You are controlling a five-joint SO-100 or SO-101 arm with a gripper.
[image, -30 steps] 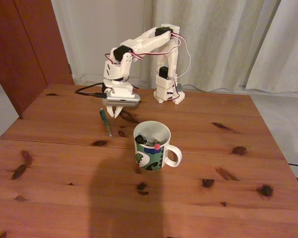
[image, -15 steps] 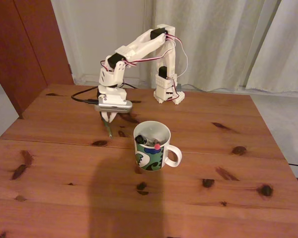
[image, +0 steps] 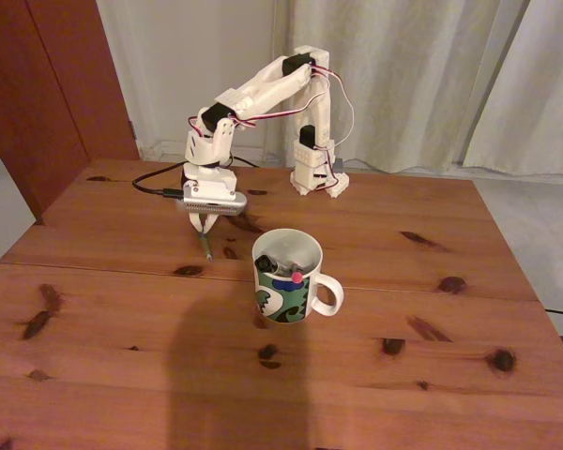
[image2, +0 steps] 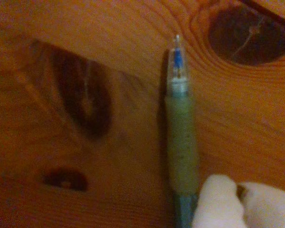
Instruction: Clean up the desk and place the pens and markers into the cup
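Observation:
A green pen (image: 205,246) lies on the desk (image: 122,309), left of the cup and just beyond it. My gripper (image: 204,228) points straight down with its tips beside the pen's middle. In the wrist view the green pen (image2: 181,142) lies flat on the wood, its clear tip pointing up the picture. One white finger (image2: 225,202) rests against its right side and nothing shows on its left, so the jaws stand shut beside it. The swirl-patterned white cup (image: 286,281) stands mid-desk with its handle to the right. A black-capped marker and a red-ended pen (image: 283,267) stand inside it.
The arm's base (image: 317,178) sits at the desk's far edge before pale curtains. A black cable (image: 159,190) trails left from the gripper. Dark knots dot the wood. A broad shadow falls on the near desk.
The gripper has swung left and come down from beside the green pen to beside its middle. Cup and pen have not moved.

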